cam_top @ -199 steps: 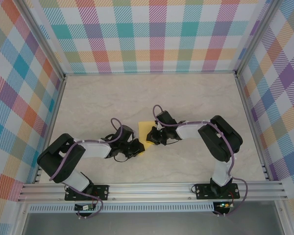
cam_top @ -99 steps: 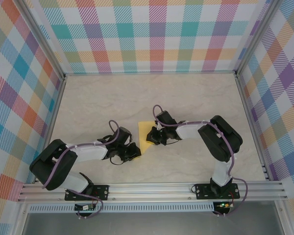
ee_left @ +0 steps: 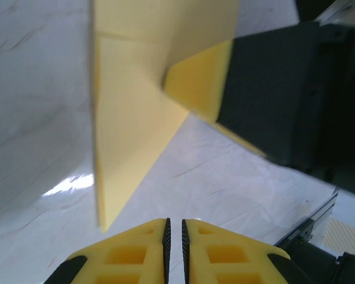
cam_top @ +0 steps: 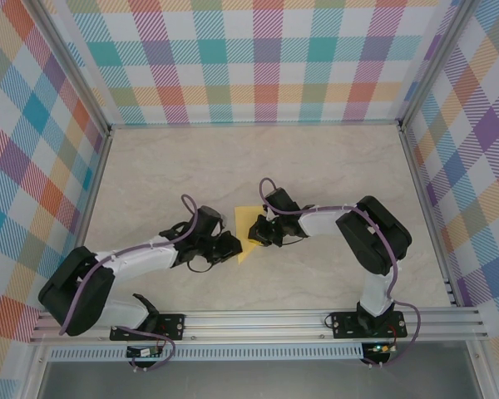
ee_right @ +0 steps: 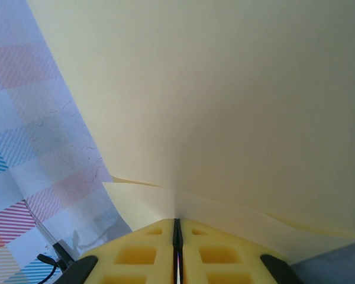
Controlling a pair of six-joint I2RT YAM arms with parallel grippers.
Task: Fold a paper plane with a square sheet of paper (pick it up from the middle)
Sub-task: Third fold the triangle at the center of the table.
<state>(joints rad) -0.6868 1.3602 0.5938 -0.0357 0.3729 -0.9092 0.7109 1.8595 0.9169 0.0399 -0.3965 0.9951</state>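
a: where's the yellow sheet point(cam_top: 244, 220)?
b: middle of the counter point(cam_top: 316, 166), creased into a wedge, clamped in the right end effector point(cam_top: 255, 233).
a: and the left end effector point(cam_top: 233, 246)?
b: fingers together on nothing, just beside the sheet's pointed tip.

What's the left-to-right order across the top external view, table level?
Left arm's black elbow joint → left pincer → creased yellow sheet of paper → right arm's black elbow joint. The right pincer overlaps the sheet, so it is left unplaced.
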